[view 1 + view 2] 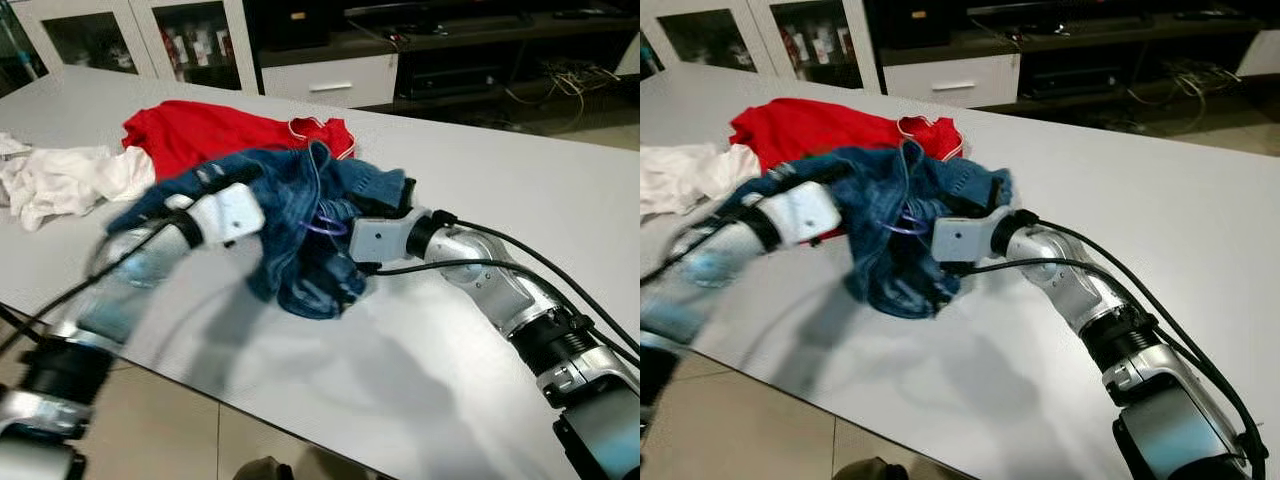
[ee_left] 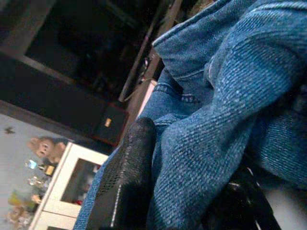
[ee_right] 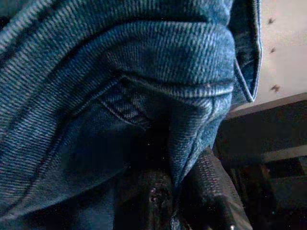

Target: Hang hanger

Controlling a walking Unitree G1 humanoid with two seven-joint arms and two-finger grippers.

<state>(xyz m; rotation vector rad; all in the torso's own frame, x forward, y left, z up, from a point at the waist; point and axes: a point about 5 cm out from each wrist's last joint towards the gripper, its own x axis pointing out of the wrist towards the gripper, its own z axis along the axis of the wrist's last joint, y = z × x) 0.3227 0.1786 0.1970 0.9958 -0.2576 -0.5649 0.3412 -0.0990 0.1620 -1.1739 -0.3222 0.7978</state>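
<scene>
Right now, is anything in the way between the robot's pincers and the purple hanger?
Yes. The blue denim garment is bunched around the purple hanger, so just a loop shows. The left pincer and right pincer each pinch denim, not hanger.

Both grippers hold jeans (image 1: pixel 300 215) up over mid-table (a hanger (image 1: pixel 325 222) among them); on the table, shirt (image 1: pixel 215 130) behind, cloth (image 1: pixel 60 180) toward the left edge.

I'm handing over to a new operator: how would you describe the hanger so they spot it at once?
Look at the white table, at the bunched blue denim lifted between the two grippers, in front of the red garment. The hanger is the thin purple loop poking out of the denim's folds beside the right gripper, the only slim, glossy thing among the cloth.
</scene>
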